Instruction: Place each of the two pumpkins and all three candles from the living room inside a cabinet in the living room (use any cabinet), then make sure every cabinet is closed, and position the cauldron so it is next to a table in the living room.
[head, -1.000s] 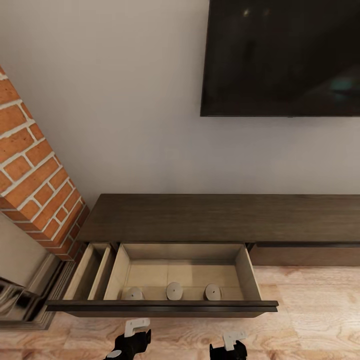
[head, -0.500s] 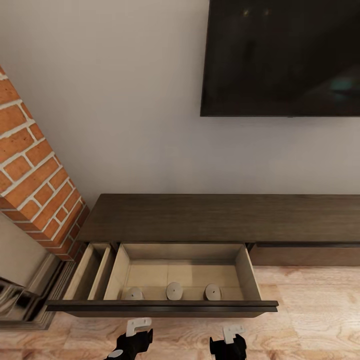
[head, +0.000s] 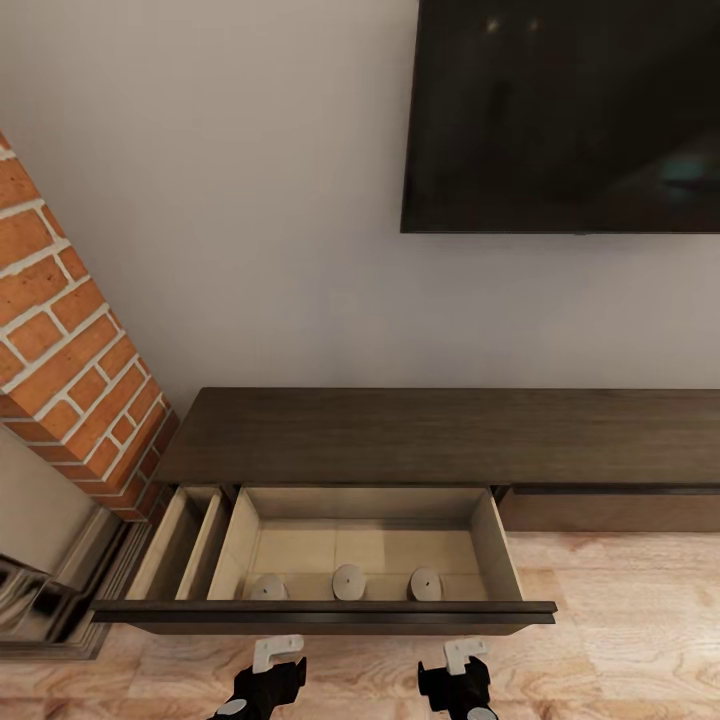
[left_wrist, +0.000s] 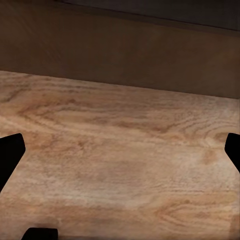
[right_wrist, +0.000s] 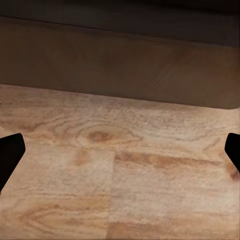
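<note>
Three candles (head: 346, 581) sat in the cabinet (head: 440, 435)'s pulled-out drawer (head: 325, 611). The left gripper (left_wrist: 120, 165) and right gripper (right_wrist: 120, 160) both hung open and empty, low before it. Next, I reckoned: fetch pumpkins, or push it shut.

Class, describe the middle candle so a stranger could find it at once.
Below the wall TV runs a long dark cabinet with one drawer pulled open. Three grey candles stand along its front edge; the middle candle has one on each side.
</note>
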